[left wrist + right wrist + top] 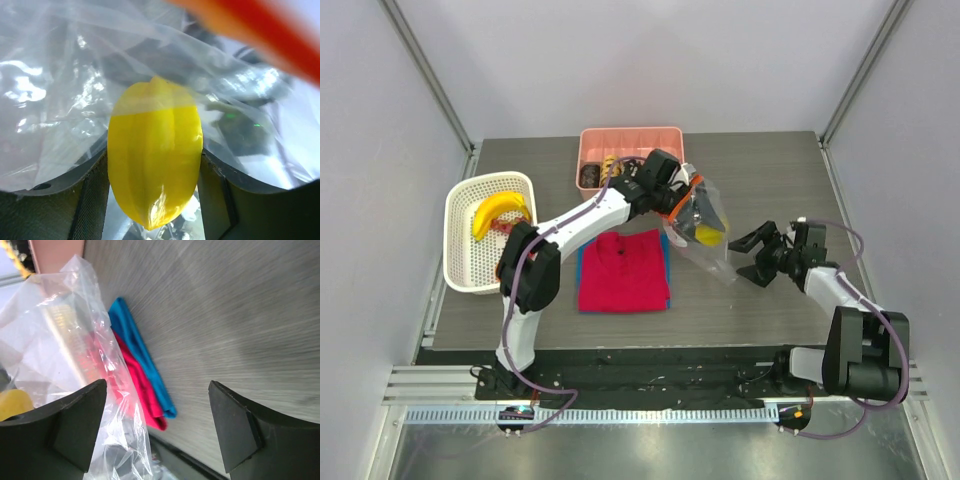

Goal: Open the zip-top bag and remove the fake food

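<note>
Glossy, ridged oval yellow fruit [155, 165] within crinkly clear zip-top bag [60, 100]

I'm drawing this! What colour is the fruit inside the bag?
The fruit is yellow; left wrist view shows it best.

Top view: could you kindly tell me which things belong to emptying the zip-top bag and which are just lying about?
Job in hand:
- zip-top bag
- yellow fruit inside it, between the left gripper's fingers
- banana, already out, in the white basket

Lying about:
- red shirt
- blue cloth under it
- pink tray
</note>
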Action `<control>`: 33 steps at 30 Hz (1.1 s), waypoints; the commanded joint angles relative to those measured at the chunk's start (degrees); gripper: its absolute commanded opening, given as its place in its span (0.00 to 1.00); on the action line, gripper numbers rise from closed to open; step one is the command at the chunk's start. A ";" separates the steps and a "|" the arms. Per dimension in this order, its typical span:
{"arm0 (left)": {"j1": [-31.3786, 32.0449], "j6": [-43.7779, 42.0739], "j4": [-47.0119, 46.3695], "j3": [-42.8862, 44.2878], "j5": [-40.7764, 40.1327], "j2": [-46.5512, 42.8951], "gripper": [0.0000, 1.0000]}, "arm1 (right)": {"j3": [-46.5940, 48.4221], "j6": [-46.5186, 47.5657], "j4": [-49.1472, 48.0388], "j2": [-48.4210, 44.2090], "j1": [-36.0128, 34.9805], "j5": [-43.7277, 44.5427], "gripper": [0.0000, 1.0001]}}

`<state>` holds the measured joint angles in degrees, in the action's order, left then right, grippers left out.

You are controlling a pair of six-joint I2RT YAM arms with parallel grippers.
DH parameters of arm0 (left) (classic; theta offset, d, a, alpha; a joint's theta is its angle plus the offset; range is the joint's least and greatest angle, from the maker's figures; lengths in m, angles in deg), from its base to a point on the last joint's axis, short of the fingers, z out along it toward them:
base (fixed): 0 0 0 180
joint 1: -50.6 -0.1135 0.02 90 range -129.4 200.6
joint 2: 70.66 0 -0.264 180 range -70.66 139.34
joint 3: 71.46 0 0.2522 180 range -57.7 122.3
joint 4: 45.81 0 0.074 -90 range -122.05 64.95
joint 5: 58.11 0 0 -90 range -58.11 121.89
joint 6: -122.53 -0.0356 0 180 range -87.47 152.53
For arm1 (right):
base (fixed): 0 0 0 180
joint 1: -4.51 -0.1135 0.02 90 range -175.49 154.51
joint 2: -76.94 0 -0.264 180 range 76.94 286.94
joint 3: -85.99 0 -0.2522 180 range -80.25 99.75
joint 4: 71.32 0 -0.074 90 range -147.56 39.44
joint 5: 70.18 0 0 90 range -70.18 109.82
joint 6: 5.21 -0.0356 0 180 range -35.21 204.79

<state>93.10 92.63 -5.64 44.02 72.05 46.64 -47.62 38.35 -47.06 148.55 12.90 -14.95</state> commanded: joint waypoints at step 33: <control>-5.93 -15.62 15.95 -13.72 -13.08 -21.30 0.00 | -5.36 -19.74 -26.84 0.98 4.00 0.14 0.01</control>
<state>90.15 80.24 8.18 34.01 62.89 34.29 -54.60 9.31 -86.82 149.54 14.45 -16.28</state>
